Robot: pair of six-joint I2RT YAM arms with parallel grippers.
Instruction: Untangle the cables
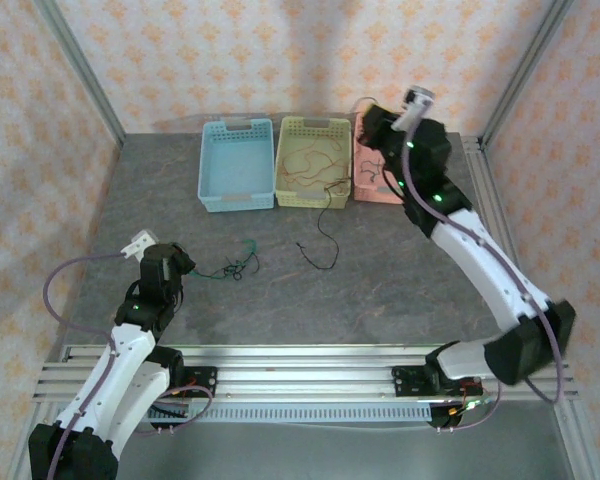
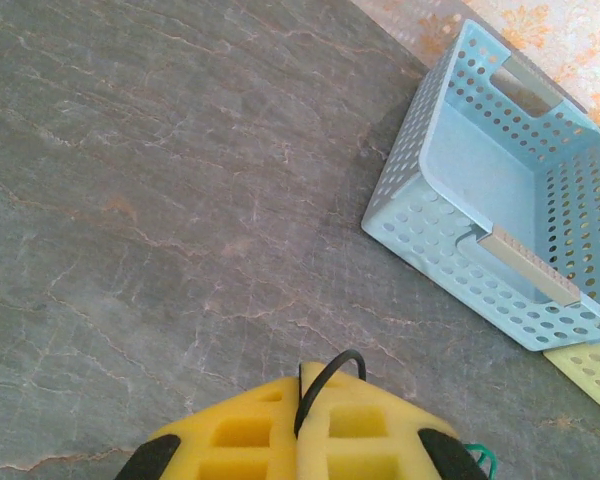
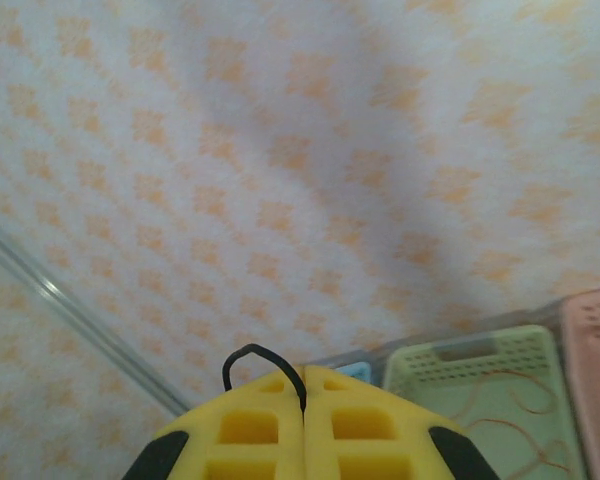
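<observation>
Your desk [image 1: 380,290] has a matt, stone-look grey top with pale veins; the rails [image 1: 300,362] at its near edge are bare ribbed metal. The blue basket [image 2: 420,215] is smooth perforated plastic, as is the yellow-green basket [image 1: 305,200]; the yellow jaws look matt and foam-like; the black cable [image 2: 318,378] wears a smooth, faintly shiny sheath.

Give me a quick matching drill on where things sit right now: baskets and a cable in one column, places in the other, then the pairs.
Things:
1. blue basket
2. yellow basket
3. pink basket
4. green cable

Places:
A. on the table by the left claw
B. middle of the row
C. left end of the row
D. partly under the right arm

Pairs: 1-C, 2-B, 3-D, 4-A
</observation>
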